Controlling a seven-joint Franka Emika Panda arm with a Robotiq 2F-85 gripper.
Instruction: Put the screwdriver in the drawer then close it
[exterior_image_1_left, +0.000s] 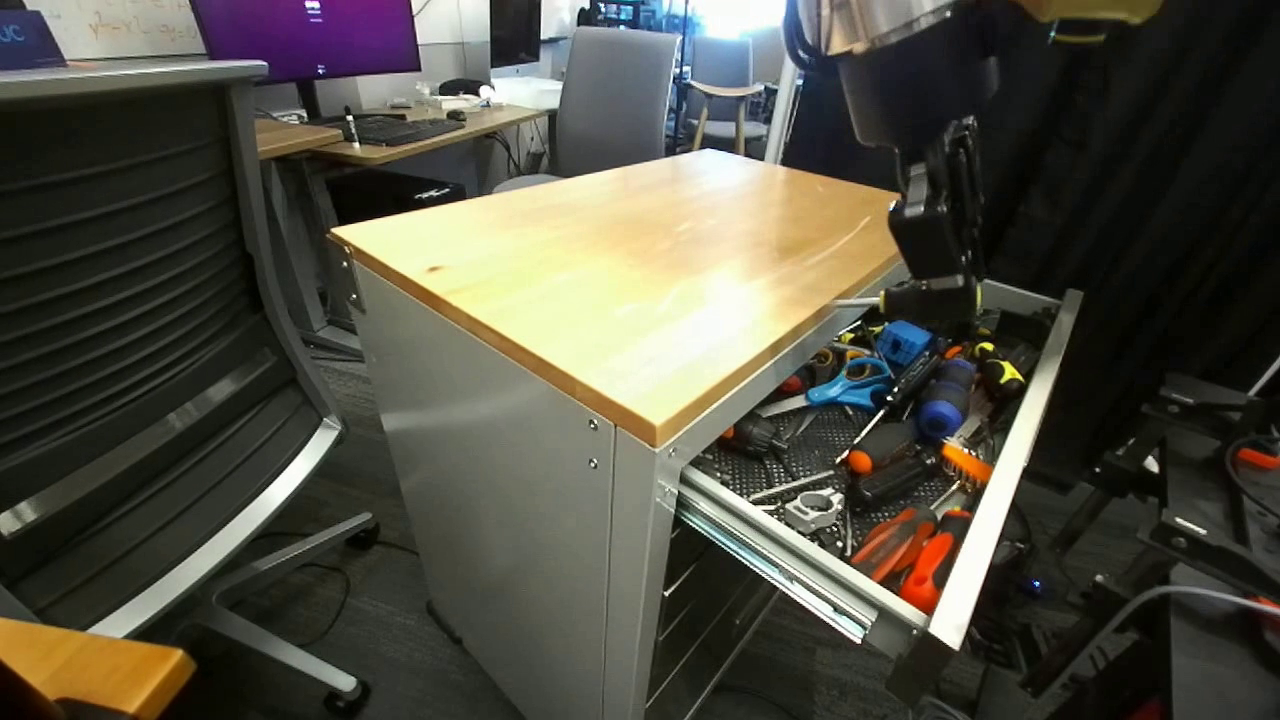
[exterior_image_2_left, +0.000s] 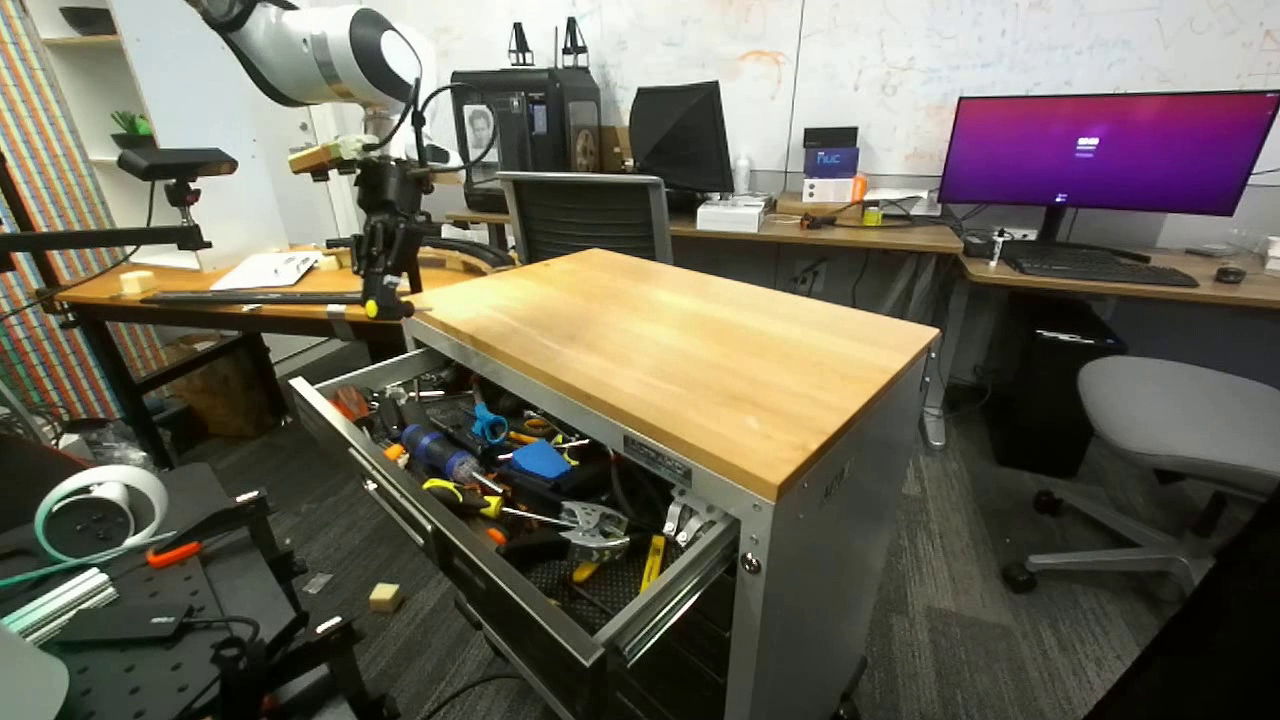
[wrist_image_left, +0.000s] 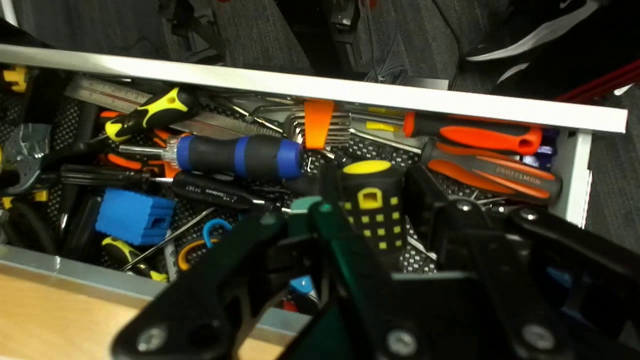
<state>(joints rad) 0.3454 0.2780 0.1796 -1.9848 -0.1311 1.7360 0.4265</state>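
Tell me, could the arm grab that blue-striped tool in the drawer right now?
Probably not yet: its gripper holds the stubby screwdriver. Otherwise the way looks free: the drawer is open, and nothing seems to lie over the blue-striped tool.

In an exterior view, a burnt-out patch of light (exterior_image_1_left: 740, 14) marks the upper edge, glare whitens the tabletop (exterior_image_1_left: 690, 280), and the curtain (exterior_image_1_left: 1130, 190) is near black. In the wrist view, the gripper (wrist_image_left: 372, 200) is dark and blurred, close to the lens; the tools (wrist_image_left: 237, 156) beyond are sharper, the rim of the drawer (wrist_image_left: 300, 86) brightly lit.
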